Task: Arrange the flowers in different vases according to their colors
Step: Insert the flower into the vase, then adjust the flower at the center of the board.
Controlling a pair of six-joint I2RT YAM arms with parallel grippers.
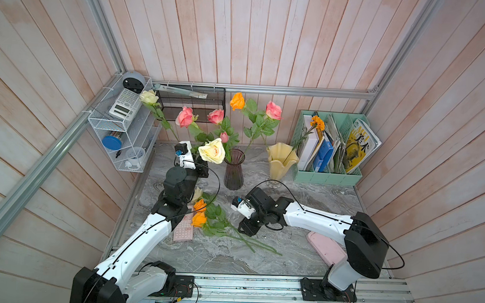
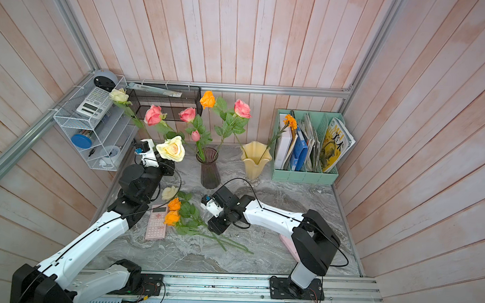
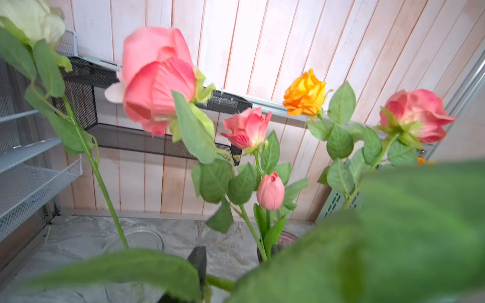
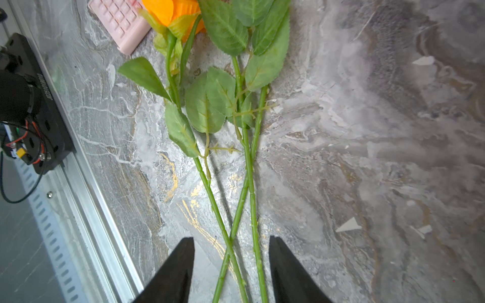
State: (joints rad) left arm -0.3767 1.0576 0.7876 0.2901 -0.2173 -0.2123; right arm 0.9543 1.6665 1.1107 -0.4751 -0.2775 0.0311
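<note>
The yellow magazine (image 1: 358,147) in the mint-green file holder (image 1: 328,177) reads "MEI" above black Chinese characters.

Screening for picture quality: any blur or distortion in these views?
Left wrist view: a close leaf is a green blur across the lower frame, the big pink rose soft. Right wrist view: stems sharp. Both top views: wall planks splay from wide-angle distortion, lighting even.

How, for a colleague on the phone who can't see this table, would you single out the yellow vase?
Find the mint-green file holder at the back of the marble table. The yellow vase stands beside it, an orange flower leaning out. Unlike the dark ribbed purple vase on its other side, it is pale with a ruffled rim.
</note>
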